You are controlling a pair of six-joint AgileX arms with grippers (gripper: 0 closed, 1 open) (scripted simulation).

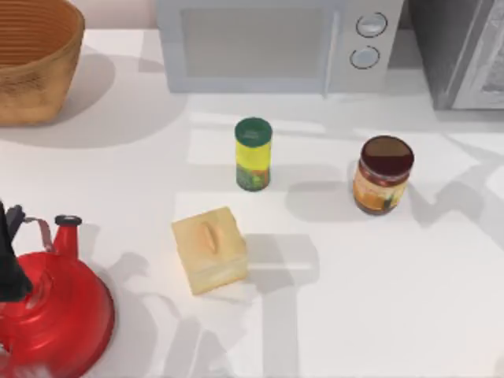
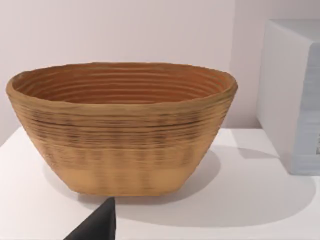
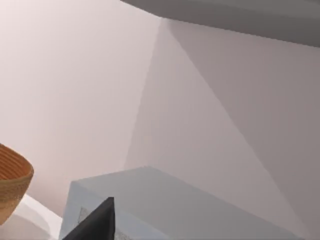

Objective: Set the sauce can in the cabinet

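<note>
The worktop is seen from above, white and carrying everything else. At its far right corner the cabinet is partly in view, a dark grey box with a pale door panel; the door appears shut, though too little is shown to be sure. Beside it, along the back edge, stands the microwave, and at the far left the woven basket, which is also faced by the left wrist camera. A red kettle sits at the near left corner, and a pale yellow block, perhaps butter or bread, lies near the middle.

The green-topped can stands upright in front of the microwave. The sauce can stands upright to its right, well apart from it and in front of the cabinet, nearer the right arm's side.

A dark fingertip of the left pincer is seen pointing toward the basket, far from the sauce can; a like tip of the right pincer is aimed high, over the microwave toward the wall. Whether either pincer is spread or pressed together cannot be told.

The sauce can is judged rigid, moderately heavy and smooth-sided, so some slip is to be expected. It would best be taken across the labelled body, below the maroon lid, with the fingers level.
</note>
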